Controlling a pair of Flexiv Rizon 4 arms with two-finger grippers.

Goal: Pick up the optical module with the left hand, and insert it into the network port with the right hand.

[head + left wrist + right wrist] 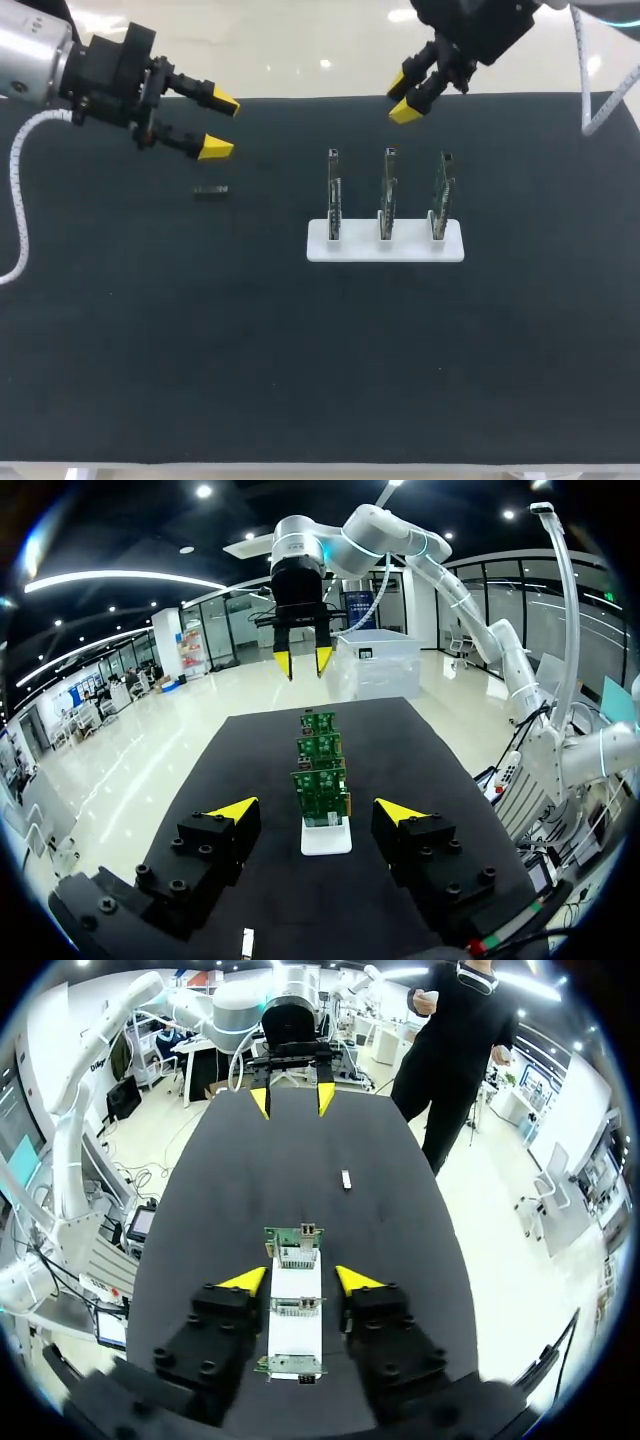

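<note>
The left claw (316, 809) fills the front of its own wrist view, its yellow tips wide apart and gripping nothing. The optical module (247, 945) lies on the black table (180, 810) below and slightly behind this claw, by one finger's base, so the arm would need to draw back or tip down to reach it. Straight ahead of the fingers a white holder (327, 840) props three circuit boards (320, 792) on edge in a row, likely so that each socket faces up for insertion. Far beyond them the right claw (303, 662) hangs over the table's far end.

In the right wrist view, that claw's tips are also spread and hold nothing. The holder sits directly beneath them, with the network port (300, 1232) of the furthest board just ahead. The module is well ahead of the fingers, and the left claw is beyond it.

In the head view both arms sit raised above the table. The left wrist is angled so its fingers point across and down, the module just below their tips. The right claw points down behind the boards, probably waiting for a handover.
</note>
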